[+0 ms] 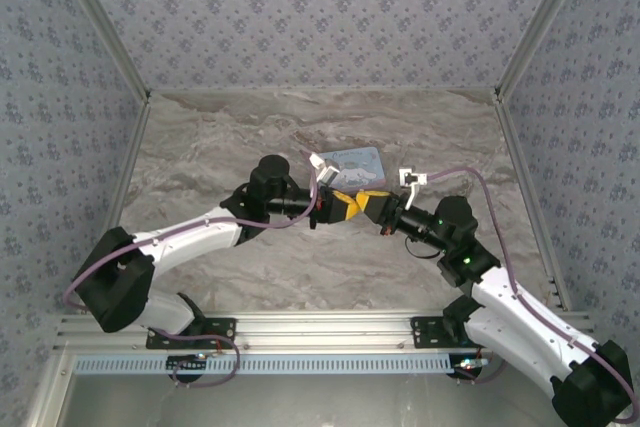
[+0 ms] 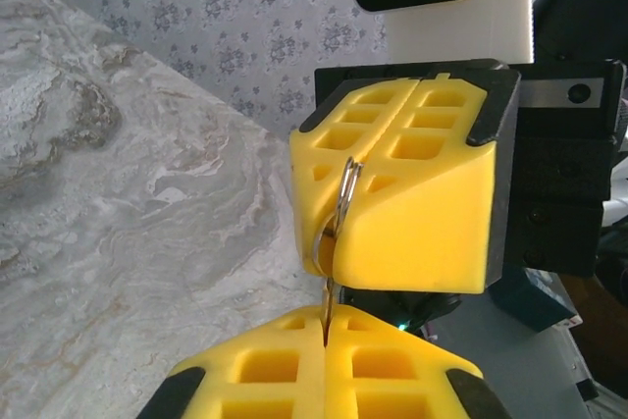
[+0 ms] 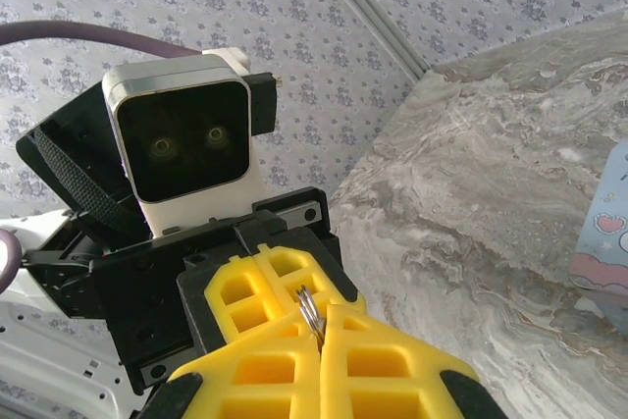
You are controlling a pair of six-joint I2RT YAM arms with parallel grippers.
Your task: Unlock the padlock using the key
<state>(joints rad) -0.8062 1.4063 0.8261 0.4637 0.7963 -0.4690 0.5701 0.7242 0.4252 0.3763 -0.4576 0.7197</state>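
Currently my left end effector (image 2: 325, 339) is closed tight on the brass key (image 2: 326, 303), while my right end effector (image 3: 322, 340) is clamped on its key ring (image 2: 345, 198); they meet tip to tip above the table (image 1: 250, 137), near the light-blue tin (image 1: 355, 159).

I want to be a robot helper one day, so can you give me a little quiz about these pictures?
1. True or false: the left gripper is open.
2. What silver thing is pinched in the right gripper?
3. Where is the light-blue tin: A on the marble table, B in the left gripper, C on an arm?
Key: 1 false; 2 a key ring; 3 A.
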